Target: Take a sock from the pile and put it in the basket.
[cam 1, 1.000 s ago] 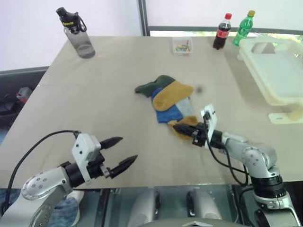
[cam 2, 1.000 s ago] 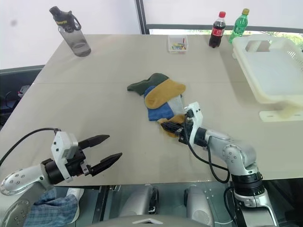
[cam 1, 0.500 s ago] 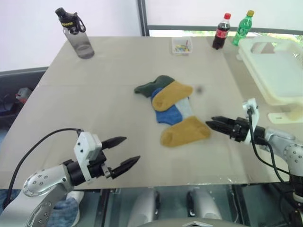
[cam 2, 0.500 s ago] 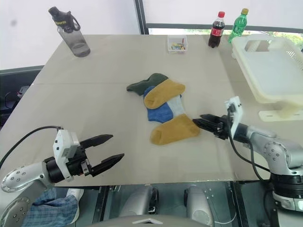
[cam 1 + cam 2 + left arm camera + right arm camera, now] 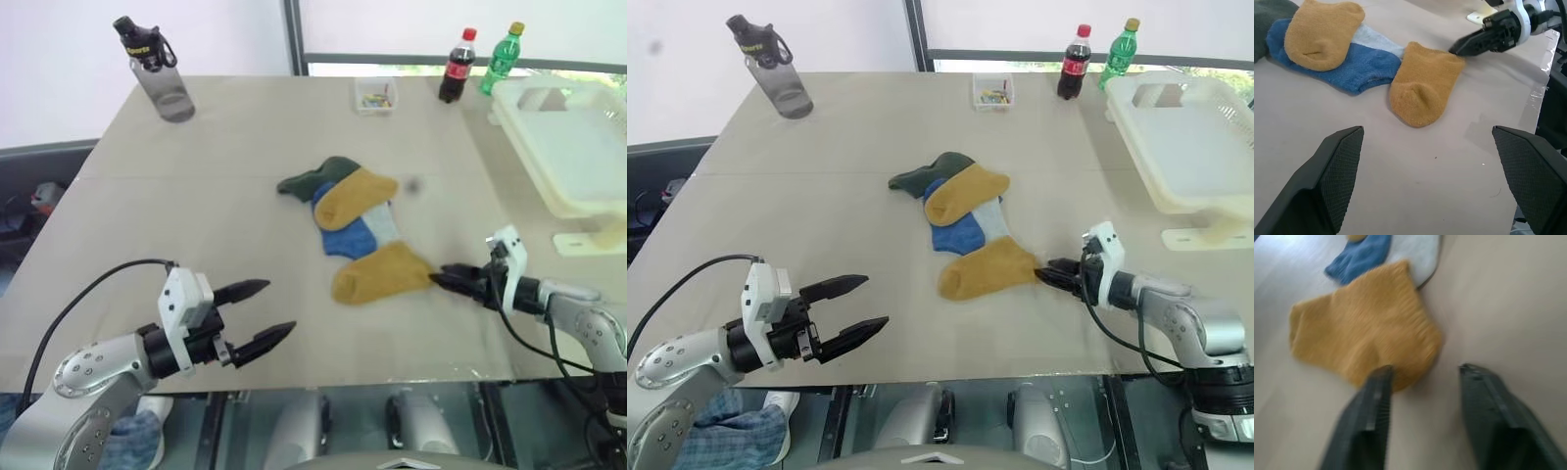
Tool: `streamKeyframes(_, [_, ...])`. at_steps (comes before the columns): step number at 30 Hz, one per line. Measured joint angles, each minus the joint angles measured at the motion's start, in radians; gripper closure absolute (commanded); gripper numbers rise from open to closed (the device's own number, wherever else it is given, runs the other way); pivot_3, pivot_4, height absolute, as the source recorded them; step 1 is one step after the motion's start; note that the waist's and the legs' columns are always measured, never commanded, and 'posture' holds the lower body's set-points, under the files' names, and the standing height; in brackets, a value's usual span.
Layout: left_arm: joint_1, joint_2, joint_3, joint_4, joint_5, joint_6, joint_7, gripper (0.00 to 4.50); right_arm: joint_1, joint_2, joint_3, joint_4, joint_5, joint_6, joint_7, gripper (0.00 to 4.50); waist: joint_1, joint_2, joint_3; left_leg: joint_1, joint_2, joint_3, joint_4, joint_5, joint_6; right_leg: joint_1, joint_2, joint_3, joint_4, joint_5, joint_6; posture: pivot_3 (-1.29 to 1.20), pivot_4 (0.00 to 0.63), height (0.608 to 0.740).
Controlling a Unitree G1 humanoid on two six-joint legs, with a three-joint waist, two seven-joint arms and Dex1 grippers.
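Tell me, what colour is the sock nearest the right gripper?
Mustard yellow sock, clearest in the left wrist view.

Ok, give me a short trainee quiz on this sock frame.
1. True or false: a sock lies in the basket.
2. Which sock lies nearest the right tool? A) a mustard sock B) the green one C) the blue one
3. Fill in: the left tool has its jaws ___.
Key: 1 false; 2 A; 3 open.
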Motion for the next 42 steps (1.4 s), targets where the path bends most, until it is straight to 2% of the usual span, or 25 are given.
streamKeyframes(1, [0.0, 0.0, 0.0, 0.0, 0.0, 0.0, 0.0, 0.0, 0.007, -0.009, 0.006, -0.004, 0.0, 0.002, 0.014, 4.19, 0.0, 0.0, 0.0, 0.0, 0.0, 0.0, 0.0, 0.0, 0.0, 0.0, 0.0, 0.0, 0.0, 0.0, 0.0, 0.0, 0.15, 0.74])
streamKeyframes(2, [0.0, 0.0, 0.0, 0.0, 0.0, 0.0, 0.0, 0.0, 0.016, -0.018, 0.015, -0.01, 0.0, 0.006, 0.027, 4.45, 0.0, 0.0, 0.0, 0.0, 0.0, 0.0, 0.0, 0.0, 0.0, 0.0, 0.0, 0.0, 0.0, 0.0, 0.0, 0.0, 0.15, 0.74])
streamKeyframes(14, [-0.01, 0.0, -0.011, 0.002, 0.0, 0.0, 0.001, 0.0, 0.021, 0.013, 0.007, -0.031, 0.008, 0.043, 0.02, 4.45, -0.001, 0.0, 0.0, 0.0, 0.0, 0.0, 0.0, 0.0, 0.0, 0.0, 0.0, 0.0, 0.0, 0.0, 0.0, 0.0, 0.15, 0.74])
streamKeyframes(17, [-0.01, 0.0, -0.019, 0.002, 0.001, 0.0, 0.002, 0.0, 0.007, 0.026, -0.001, -0.019, 0.018, 0.061, 0.004, 3.69, -0.001, 0.0, 0.0, 0.0, 0.0, 0.0, 0.0, 0.0, 0.0, 0.0, 0.0, 0.0, 0.0, 0.0, 0.0, 0.0, 0.15, 0.74])
streamKeyframes(24, [-0.01, 0.0, -0.025, 0.003, 0.001, 0.0, 0.003, 0.0, -0.013, 0.059, -0.058, -0.014, 0.101, 0.124, -0.005, 0.38, 0.0, 0.0, 0.0, 0.0, 0.0, 0.0, 0.0, 0.0, 0.0, 0.0, 0.0, 0.0, 0.001, 0.0, 0.0, 0.0, 0.15, 0.74])
streamKeyframes(29, [-0.011, 0.0, -0.026, 0.005, 0.003, -0.001, 0.004, 0.0, -0.022, 0.084, -0.085, -0.011, 0.142, 0.165, -0.034, 0.38, 0.0, 0.0, 0.0, 0.0, 0.0, 0.0, 0.0, 0.0, 0.0, 0.0, -0.001, 0.0, 0.001, 0.0, 0.0, 0.0, 0.15, 0.74])
streamKeyframes(30, [-0.011, 0.0, -0.026, 0.006, 0.004, -0.001, 0.004, 0.0, -0.023, 0.091, -0.091, -0.006, 0.15, 0.171, -0.039, 0.92, 0.0, 0.0, 0.0, 0.0, 0.0, 0.0, 0.0, 0.0, 0.0, 0.0, -0.001, 0.0, 0.001, 0.0, 0.0, 0.0, 0.15, 0.74])
streamKeyframes(31, [-0.011, 0.0, -0.026, 0.006, 0.004, -0.001, 0.004, 0.0, -0.024, 0.094, -0.093, -0.004, 0.153, 0.173, -0.041, 0.91, 0.0, 0.0, 0.0, 0.0, 0.0, 0.0, 0.0, 0.0, 0.0, 0.0, -0.001, 0.0, 0.001, 0.0, 0.0, 0.0, 0.15, 0.74])
streamKeyframes(33, [-0.011, 0.0, -0.026, 0.006, 0.006, -0.002, 0.004, 0.0, -0.032, 0.102, -0.094, 0.007, 0.149, 0.184, -0.072, 1.78, 0.0, 0.0, 0.0, 0.0, 0.0, 0.0, 0.0, 0.0, 0.0, 0.0, -0.001, 0.0, 0.001, 0.0, 0.0, 0.0, 0.15, 0.74])
streamKeyframes(34, [-0.011, 0.0, -0.026, 0.006, 0.008, -0.002, 0.004, 0.0, -0.032, 0.102, -0.094, 0.009, 0.146, 0.186, -0.078, 1.96, 0.0, 0.0, 0.0, 0.0, 0.0, 0.0, 0.0, 0.0, 0.0, 0.0, 0.0, 0.0, 0.001, 0.0, 0.0, 0.0, 0.15, 0.74])
streamKeyframes(39, [-0.011, 0.0, -0.026, 0.007, 0.013, -0.002, 0.004, 0.0, -0.031, 0.104, -0.092, 0.014, 0.142, 0.197, -0.09, 4.42, 0.0, 0.0, 0.0, 0.0, 0.0, 0.0, 0.0, 0.0, 0.0, 0.0, 0.0, 0.0, 0.0, 0.0, 0.0, 0.0, 0.15, 0.74])
streamKeyframes(42, [-0.012, 0.0, -0.026, 0.007, 0.016, -0.002, 0.004, 0.0, -0.027, 0.097, -0.091, 0.003, 0.148, 0.2, -0.08, 4.42, 0.0, 0.0, 0.0, 0.0, 0.0, 0.0, 0.0, 0.0, 0.0, 0.0, 0.0, 0.0, 0.0, 0.0, 0.0, 0.0, 0.15, 0.74])
